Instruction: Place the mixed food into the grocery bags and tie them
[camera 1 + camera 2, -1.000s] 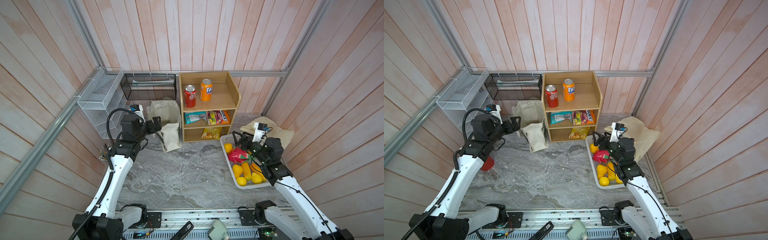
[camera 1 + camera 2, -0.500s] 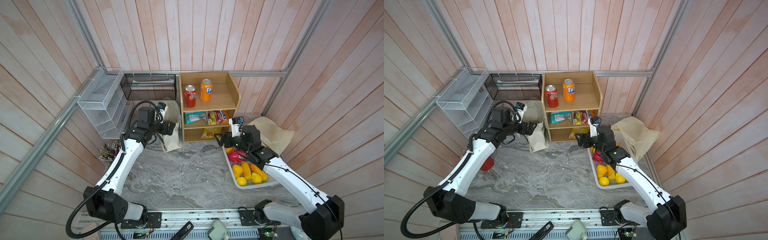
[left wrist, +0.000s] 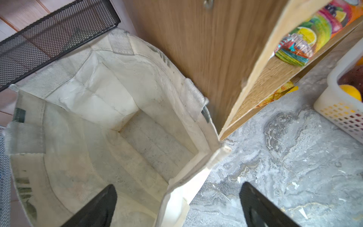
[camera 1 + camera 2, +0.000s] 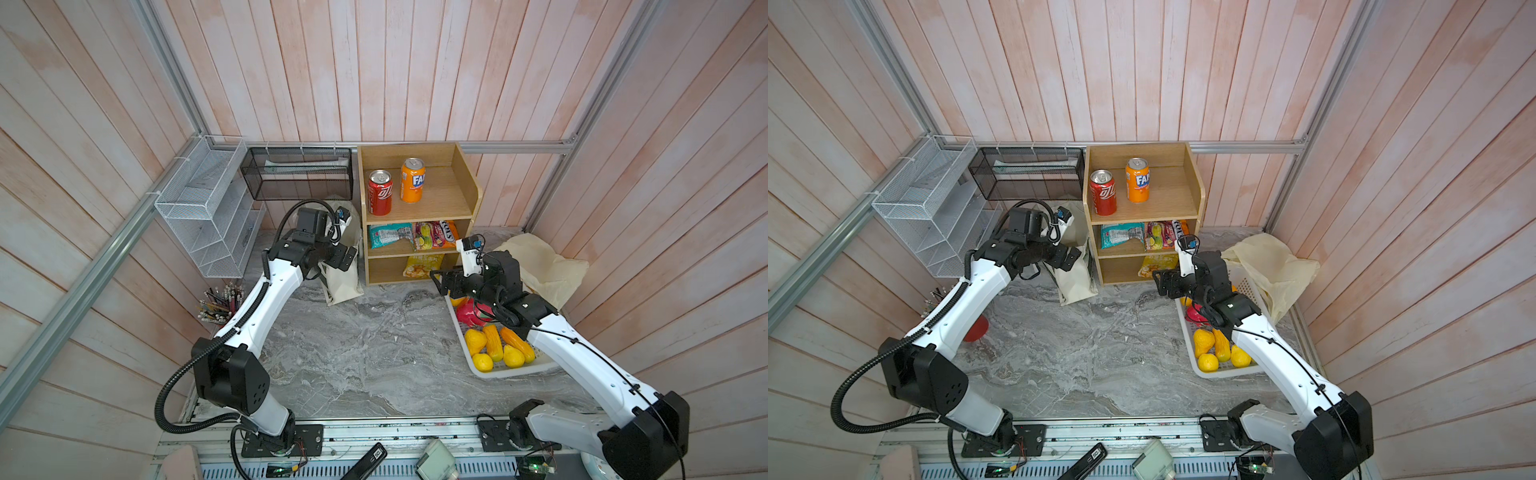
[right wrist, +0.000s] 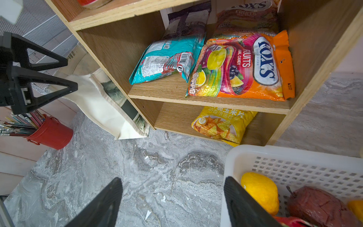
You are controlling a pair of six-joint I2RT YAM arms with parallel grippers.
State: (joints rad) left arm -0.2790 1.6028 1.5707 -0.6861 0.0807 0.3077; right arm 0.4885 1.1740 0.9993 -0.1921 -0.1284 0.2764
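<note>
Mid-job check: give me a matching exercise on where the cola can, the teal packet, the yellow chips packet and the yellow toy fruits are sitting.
Things:
1. red cola can
2. teal snack packet
3. yellow chips packet
4. yellow toy fruits

Places:
A. in the white basket
B. bottom level of the wooden shelf unit
C. top level, beside the orange Fanta can
D. middle level, beside the multicoloured candy packet

Pairs: 1-C, 2-D, 3-B, 4-A.
</note>
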